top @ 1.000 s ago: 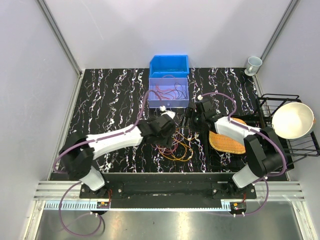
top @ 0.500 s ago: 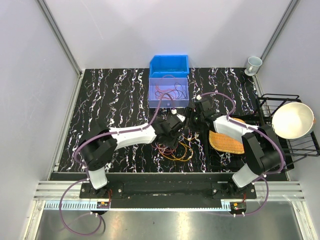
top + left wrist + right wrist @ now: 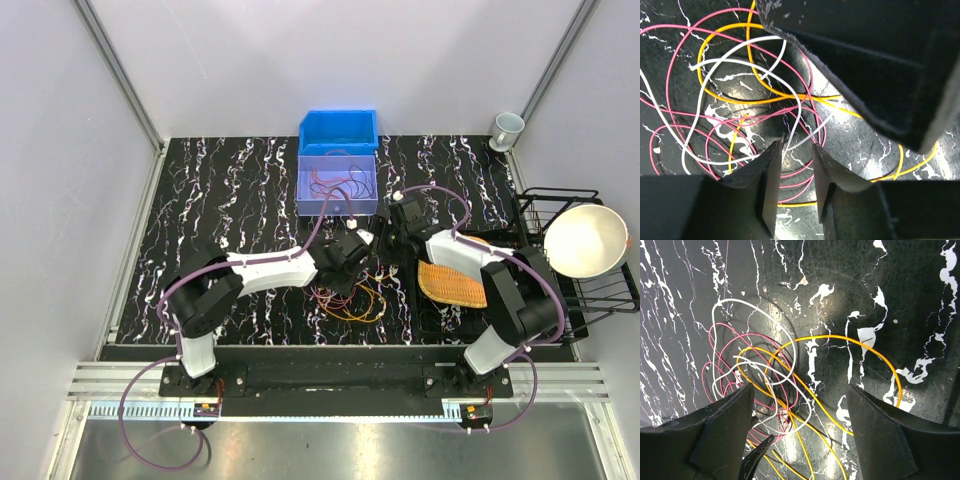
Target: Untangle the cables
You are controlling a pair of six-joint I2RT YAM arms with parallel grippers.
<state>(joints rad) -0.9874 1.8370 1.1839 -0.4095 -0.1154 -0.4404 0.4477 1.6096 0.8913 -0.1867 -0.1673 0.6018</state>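
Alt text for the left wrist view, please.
The left gripper, its fingers a narrow gap apart, hangs over a tangle of pink, white and yellow cables on a black marbled table; a white strand runs toward the gap. A dark shape fills the upper right.

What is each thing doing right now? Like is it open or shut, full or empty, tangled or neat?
cables, tangled in a loose pile on the table
left gripper, low over the pile, jaws a narrow gap apart, a white cable leading into the gap
right gripper, wide open above the pile, holding nothing
clear bin, a few cables inside
blue bin, looks empty
cup, upright
bowl, empty
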